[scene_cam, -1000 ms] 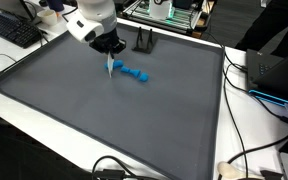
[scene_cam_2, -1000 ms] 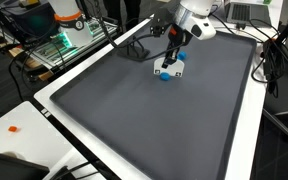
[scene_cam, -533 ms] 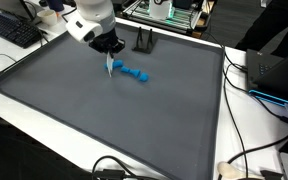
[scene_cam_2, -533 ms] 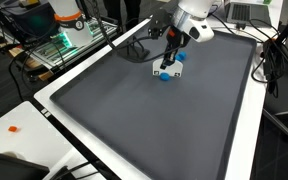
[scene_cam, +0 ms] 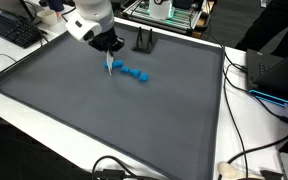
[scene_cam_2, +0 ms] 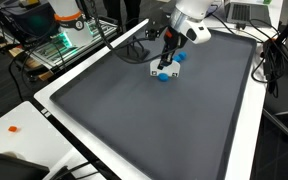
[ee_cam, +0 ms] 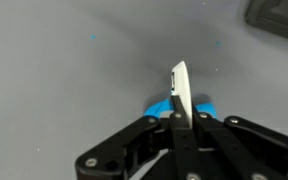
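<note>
My gripper (scene_cam: 109, 52) is shut on a thin white flat piece (scene_cam: 109, 66) that hangs edge-down just above the grey mat (scene_cam: 104, 110). In the wrist view the white piece (ee_cam: 180, 92) stands between the closed black fingers (ee_cam: 180, 128). A blue toy-like object (scene_cam: 134, 73) lies on the mat right beside the piece. It shows behind the fingers in the wrist view (ee_cam: 206, 105) and under the gripper (scene_cam_2: 167, 52) in an exterior view (scene_cam_2: 168, 76). The white piece (scene_cam_2: 164, 68) has blue on both sides of it; I cannot tell if they touch.
A black stand (scene_cam: 143, 42) sits at the mat's far edge and shows in the wrist view (ee_cam: 279, 18). A keyboard (scene_cam: 9, 30) lies beyond the mat. Cables (scene_cam: 246, 160) and a dark laptop (scene_cam: 279, 75) line one side. A white table rim (scene_cam_2: 54, 90) borders the mat.
The gripper with the white piece has shifted slightly sideways at the blue object. The blue object has stayed in place.
</note>
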Available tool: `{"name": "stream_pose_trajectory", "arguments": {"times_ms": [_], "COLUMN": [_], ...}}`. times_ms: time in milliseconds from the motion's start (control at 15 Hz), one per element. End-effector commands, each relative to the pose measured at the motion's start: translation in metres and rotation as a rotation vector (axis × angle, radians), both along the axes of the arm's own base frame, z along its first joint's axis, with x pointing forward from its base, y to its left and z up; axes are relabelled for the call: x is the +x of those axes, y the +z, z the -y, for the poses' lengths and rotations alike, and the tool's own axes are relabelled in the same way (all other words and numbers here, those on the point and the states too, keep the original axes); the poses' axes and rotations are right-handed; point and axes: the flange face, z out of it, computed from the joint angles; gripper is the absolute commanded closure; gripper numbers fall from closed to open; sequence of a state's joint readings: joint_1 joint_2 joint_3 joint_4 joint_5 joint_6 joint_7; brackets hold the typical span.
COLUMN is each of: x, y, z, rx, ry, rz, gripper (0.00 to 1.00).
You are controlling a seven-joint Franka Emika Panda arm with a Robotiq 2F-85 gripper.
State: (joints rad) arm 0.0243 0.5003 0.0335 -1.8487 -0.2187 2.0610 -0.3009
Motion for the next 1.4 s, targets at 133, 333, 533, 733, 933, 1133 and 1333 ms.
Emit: {"name": "stream_pose_trajectory", "arguments": {"times_ms": [133, 333, 533, 733, 933, 1133, 1333], "x": [-0.020, -0.018, -0.019, -0.021, -0.026, -0.033, -0.042], "y": [-0.011, -0.006, 0.002, 0.009, 0.022, 0.036, 0.047], "z": [0.012, 0.016, 0.020, 0.025, 0.030, 0.034, 0.034], "rx": [-0.009, -0.001, 0.008, 0.026, 0.044, 0.075, 0.111], "ry": [-0.009, -0.033, -0.044, -0.069, -0.126, -0.230, -0.369], "rz": [-0.082, -0.058, -0.043, -0.030, -0.022, -0.007, 0.001], "gripper": [0.99, 0.99, 0.99, 0.99, 0.99, 0.99, 0.99]}}
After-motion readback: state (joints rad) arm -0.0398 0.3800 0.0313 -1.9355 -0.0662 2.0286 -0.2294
